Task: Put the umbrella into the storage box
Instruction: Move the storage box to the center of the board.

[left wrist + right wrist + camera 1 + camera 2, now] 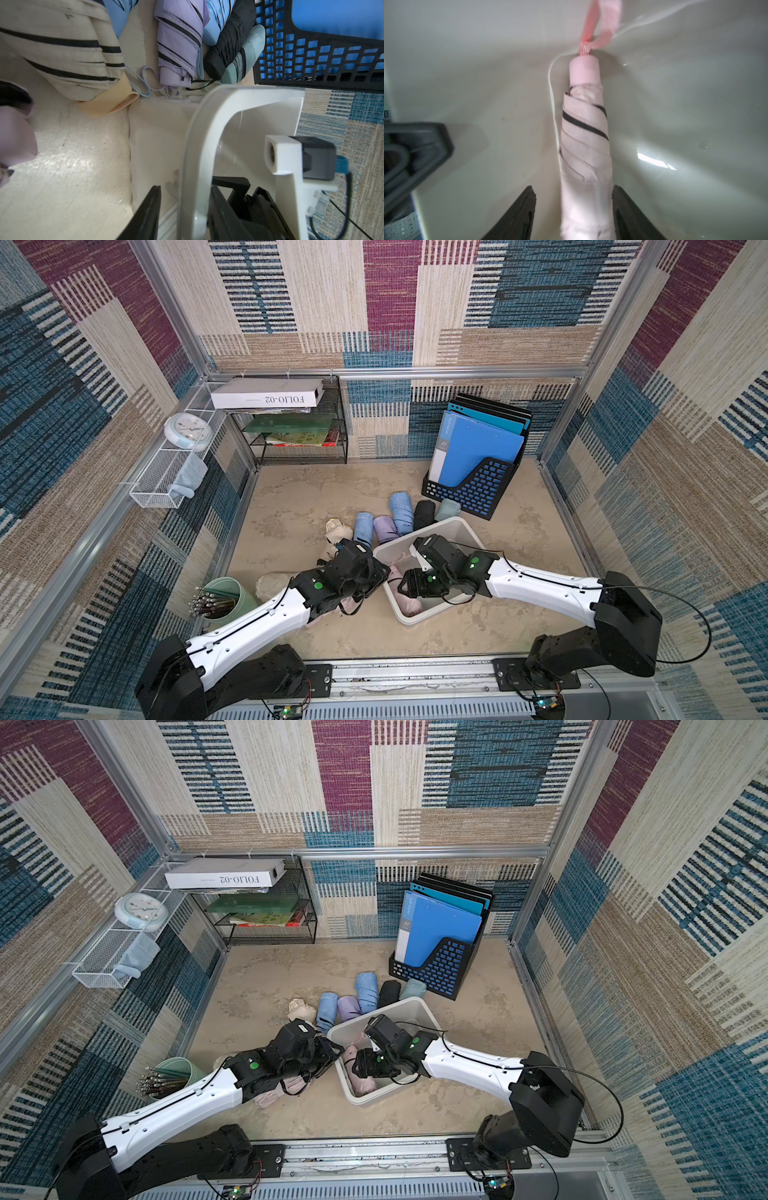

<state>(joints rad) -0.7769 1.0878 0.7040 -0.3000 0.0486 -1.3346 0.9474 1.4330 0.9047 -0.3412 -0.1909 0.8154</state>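
The off-white storage box [440, 523] [409, 1000] stands mid-table. A folded pink umbrella [584, 135] with black stripes lies inside it [409, 603]. My right gripper [573, 188] [409, 587] reaches down into the box, open, its fingers either side of the umbrella with a gap on one side. My left gripper [185, 188] [384, 572] sits astride the box's left rim [193, 145]. Its inner finger lies against the rim and its outer finger [151, 207] stands a little off it. Another pink umbrella [349, 605] lies under my left wrist.
Several folded umbrellas lie behind the box: beige striped [338, 531], blue [363, 526], lilac [386, 529], black [424, 512], mint [448, 509]. A black lattice file holder [473, 489] stands behind them. A green pen cup [224, 597] is at the front left.
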